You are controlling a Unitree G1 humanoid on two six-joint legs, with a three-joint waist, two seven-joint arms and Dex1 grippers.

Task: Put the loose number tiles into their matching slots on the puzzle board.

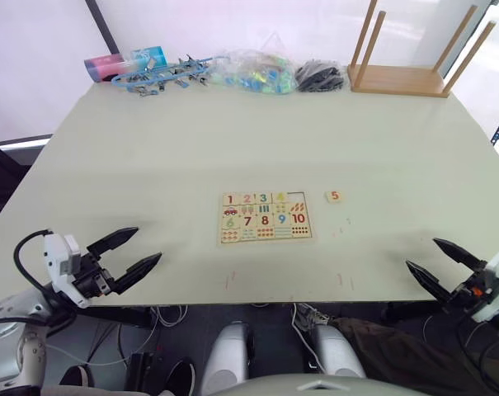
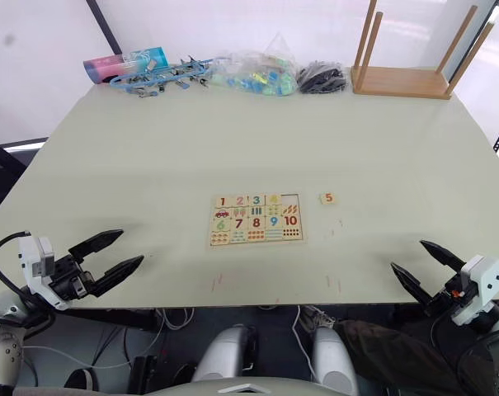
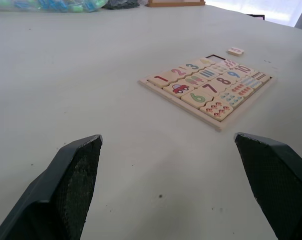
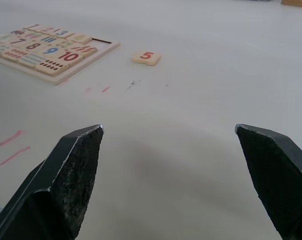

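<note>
Two end effectors sit at the near edge of the table, and we see both spread wide and holding nothing: the left end effector by the near left corner, the right end effector by the near right corner, each well apart from the puzzle. Faint red marks streak the table surface just in from the near edge. Farther in, about midway along the table's width, lies the puzzle board, flat, with its number row on the side toward the far edge. We can read tiles 1, 2, 3 and 4 seated in that row, and the last slot, at the board's far right corner, is open. One loose tile, the orange 5, lies face up on the table just beside that open slot, toward the right edge and not touching the board. Along the far edge we find a pile of blue clips, a clear bag of coloured pieces, a black bundle and a wooden rack with upright dowels
</note>
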